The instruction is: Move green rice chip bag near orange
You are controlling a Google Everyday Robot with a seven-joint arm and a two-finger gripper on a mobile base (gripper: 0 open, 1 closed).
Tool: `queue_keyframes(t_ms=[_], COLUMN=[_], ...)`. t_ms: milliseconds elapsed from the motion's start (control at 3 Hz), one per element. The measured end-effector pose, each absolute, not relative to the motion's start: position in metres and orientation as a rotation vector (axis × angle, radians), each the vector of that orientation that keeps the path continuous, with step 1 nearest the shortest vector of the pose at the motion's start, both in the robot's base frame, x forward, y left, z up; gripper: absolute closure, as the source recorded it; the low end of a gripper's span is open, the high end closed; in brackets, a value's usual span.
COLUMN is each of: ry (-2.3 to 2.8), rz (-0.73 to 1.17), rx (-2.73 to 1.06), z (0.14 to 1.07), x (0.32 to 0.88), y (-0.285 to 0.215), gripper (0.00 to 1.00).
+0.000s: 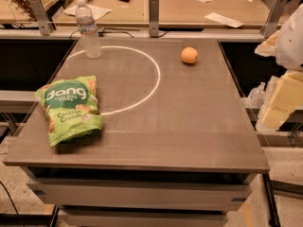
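The green rice chip bag lies flat on the front left of the grey table, its white "dang" lettering facing up. The orange sits at the back right of the table, far from the bag. My gripper shows as white and cream parts at the right edge of the view. It is off the table's right side, level with its middle, far from the bag and holding nothing that I can see.
A clear water bottle stands at the back left on a white circle line painted on the tabletop. Behind the table is a wooden bench with papers and metal posts. The floor lies below the table's front and sides.
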State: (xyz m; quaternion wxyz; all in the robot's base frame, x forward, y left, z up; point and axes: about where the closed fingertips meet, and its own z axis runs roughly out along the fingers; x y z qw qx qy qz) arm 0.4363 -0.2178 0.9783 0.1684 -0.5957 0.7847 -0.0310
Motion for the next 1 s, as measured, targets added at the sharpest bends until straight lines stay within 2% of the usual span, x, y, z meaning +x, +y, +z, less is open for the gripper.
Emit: queue_keyframes(t_ms=[333, 1000], ry=[2.208, 2.116], rz=[-0.001, 0.354], rx=[-1.608, -1.309], z=[0.966, 0.9], x=[0.43, 0.406], y=[-0.229, -0.26], gripper=[0.0, 0.0])
